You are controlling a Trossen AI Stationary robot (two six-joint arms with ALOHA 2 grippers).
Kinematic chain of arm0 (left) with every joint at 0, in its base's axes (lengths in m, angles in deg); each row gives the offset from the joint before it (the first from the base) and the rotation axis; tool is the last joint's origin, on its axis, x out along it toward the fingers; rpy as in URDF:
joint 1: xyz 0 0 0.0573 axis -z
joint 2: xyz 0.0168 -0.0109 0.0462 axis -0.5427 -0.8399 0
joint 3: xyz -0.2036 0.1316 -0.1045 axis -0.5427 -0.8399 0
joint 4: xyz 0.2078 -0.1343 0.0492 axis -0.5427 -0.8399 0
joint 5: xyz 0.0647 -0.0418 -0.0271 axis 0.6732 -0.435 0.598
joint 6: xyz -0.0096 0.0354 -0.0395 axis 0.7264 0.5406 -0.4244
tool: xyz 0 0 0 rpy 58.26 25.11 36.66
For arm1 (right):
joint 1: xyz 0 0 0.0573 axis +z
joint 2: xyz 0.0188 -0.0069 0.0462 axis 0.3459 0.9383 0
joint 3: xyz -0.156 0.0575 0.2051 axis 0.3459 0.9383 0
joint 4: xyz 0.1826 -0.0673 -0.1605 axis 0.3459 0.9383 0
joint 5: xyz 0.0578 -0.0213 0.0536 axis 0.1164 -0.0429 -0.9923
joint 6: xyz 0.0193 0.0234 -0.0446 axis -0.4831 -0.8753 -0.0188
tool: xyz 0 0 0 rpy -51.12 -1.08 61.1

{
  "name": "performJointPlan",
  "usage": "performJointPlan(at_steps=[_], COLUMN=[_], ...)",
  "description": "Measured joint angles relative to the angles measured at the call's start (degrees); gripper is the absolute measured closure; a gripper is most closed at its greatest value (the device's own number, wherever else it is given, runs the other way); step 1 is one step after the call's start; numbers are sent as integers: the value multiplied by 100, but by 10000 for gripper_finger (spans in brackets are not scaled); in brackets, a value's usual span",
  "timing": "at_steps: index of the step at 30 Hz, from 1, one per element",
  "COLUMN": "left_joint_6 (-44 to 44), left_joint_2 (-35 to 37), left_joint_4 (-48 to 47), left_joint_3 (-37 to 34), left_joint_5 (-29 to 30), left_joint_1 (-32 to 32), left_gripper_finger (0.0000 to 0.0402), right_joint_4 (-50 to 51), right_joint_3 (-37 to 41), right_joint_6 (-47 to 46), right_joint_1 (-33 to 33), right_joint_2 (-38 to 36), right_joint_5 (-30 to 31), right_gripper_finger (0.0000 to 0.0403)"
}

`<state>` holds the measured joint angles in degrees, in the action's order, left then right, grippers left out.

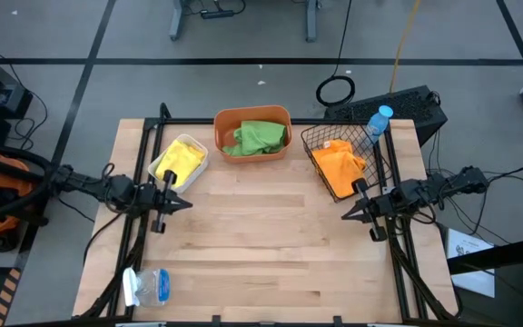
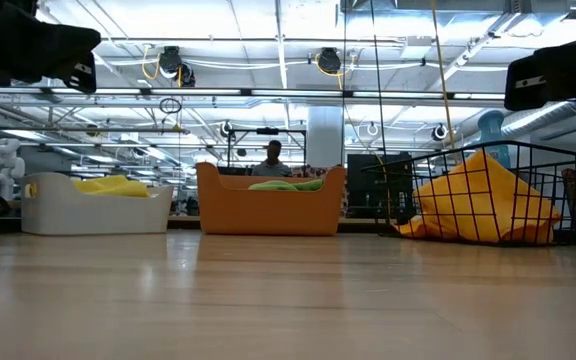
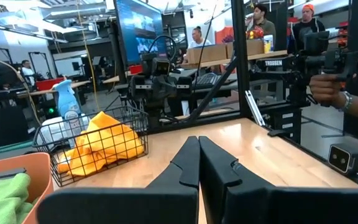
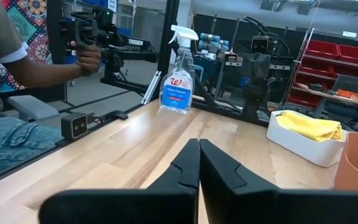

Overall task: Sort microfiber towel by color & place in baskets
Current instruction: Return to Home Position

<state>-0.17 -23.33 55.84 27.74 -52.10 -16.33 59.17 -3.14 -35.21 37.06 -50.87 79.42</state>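
Observation:
Yellow towels (image 1: 180, 160) lie in the white tub (image 1: 165, 174) at the far left. Green towels (image 1: 260, 137) fill the orange tub (image 1: 252, 115) at the far middle. Orange towels (image 1: 339, 166) sit in the black wire basket (image 1: 318, 137) at the far right. My left gripper (image 1: 189, 203) hovers shut near the white tub, fingers pointing toward the table's right. My right gripper (image 1: 344, 218) hovers shut just on the near side of the wire basket, pointing toward the table's left. In the wrist views both gripper (image 3: 198, 163) (image 4: 199, 165) finger pairs are pressed together, holding nothing.
A clear bottle with a blue cap (image 1: 379, 123) stands by the wire basket's far right corner. A spray bottle (image 1: 151, 286) stands near the table's near left corner. A black box (image 1: 398, 105) sits beyond the far right edge. Bare wood spans the table's middle and near half. A person's hand (image 4: 87, 57) holds a controller beyond the table.

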Motion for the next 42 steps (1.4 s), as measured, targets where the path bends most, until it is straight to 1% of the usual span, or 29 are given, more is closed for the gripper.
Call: performJointPlan(at_steps=[4, 7, 11, 17, 22, 29, 42], left_joint_6=[-1, -3, -45, -160, -160, -160, -165], left_joint_2=[0, 0, 0, 0, 0, 0, 2], left_joint_4=[-40, -148, -205, -462, -476, -553, -736], left_joint_3=[0, 0, 0, 0, 0, 0, 0], left_joint_5=[-374, -486, -871, -955, -1081, -1083, -1079], left_joint_1=[-286, -521, -815, -1192, -1379, -1566, -1775], left_gripper_finger=[402, 402, 402, 402, 402, 402, 402], right_joint_4=[5, 7, 9, -32, -17, -1, -4], right_joint_3=[0, 0, 0, 0, 0, 0, -2], right_joint_6=[64, 109, 67, 38, 90, 46, 99], right_joint_1=[0, -2, -2, -107, -453, -972, -1420], right_joint_2=[0, 0, 0, 0, 0, 2, 2], right_joint_5=[2, 3, 3, 92, 92, -75, -124], right_gripper_finger=[403, 403, 403, 403, 403, 403, 403])
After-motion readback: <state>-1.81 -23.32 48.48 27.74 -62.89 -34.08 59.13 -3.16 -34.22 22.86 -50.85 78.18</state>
